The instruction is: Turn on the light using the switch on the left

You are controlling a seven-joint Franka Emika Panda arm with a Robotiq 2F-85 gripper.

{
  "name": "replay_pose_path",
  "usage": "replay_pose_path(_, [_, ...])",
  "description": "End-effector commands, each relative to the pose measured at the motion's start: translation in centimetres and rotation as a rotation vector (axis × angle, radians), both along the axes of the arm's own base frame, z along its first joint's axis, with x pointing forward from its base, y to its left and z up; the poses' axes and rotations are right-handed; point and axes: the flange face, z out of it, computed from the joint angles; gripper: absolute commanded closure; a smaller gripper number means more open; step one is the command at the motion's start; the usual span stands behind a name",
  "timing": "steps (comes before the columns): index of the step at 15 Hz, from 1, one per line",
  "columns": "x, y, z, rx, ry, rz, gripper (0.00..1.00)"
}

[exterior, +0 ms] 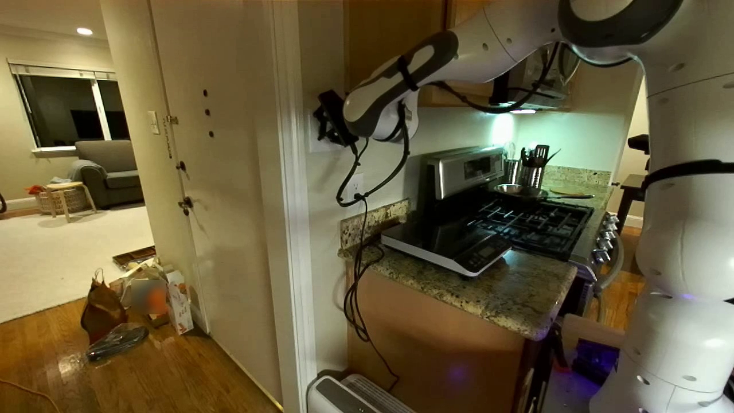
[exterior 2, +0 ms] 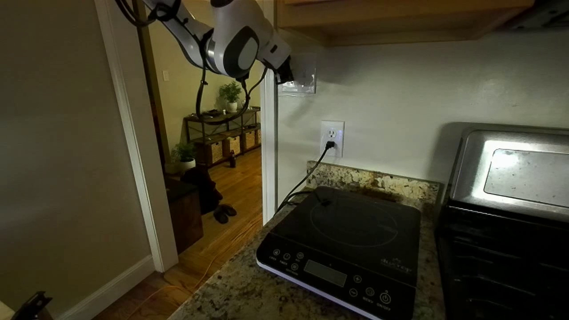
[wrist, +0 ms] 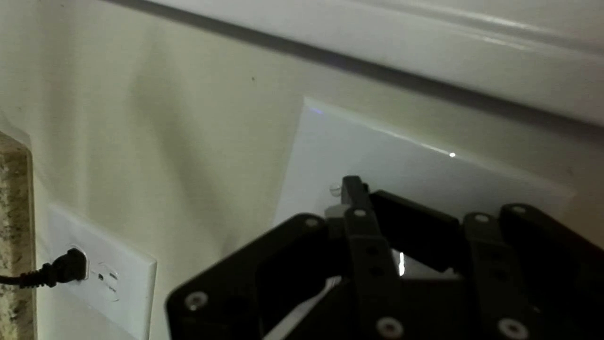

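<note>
At the left end of the wall plate, just beside the door frame, the left switch, hidden from sight, likely lies straight ahead of the hand, which is nearly shut.

The countertop looks to me like polished stone, the cooktop smooth and glassy; the stove's back panel gleams like metal. That wall plate is glossy, plastic by its look, and the end effector matt, with shiny metal screws.
</note>
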Motion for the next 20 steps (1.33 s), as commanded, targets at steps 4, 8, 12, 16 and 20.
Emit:
replay_pose_path(4, [-0.3,1.8,2.8,-0.046,-0.061,0.065,0.92])
replay_pose_path(8, [-0.6,3.2,4.6,-0.068,-0.102,0.103,0.92])
replay_pose_path(12, [-0.9,4.1,4.9,-0.068,-0.083,0.128,0.66])
replay_pose_path(16, [-1.5,4.1,3.0,-0.037,0.126,0.177,0.50])
replay_pose_path(20, [-3.2,4.5,2.7,-0.031,0.355,0.239,0.24])
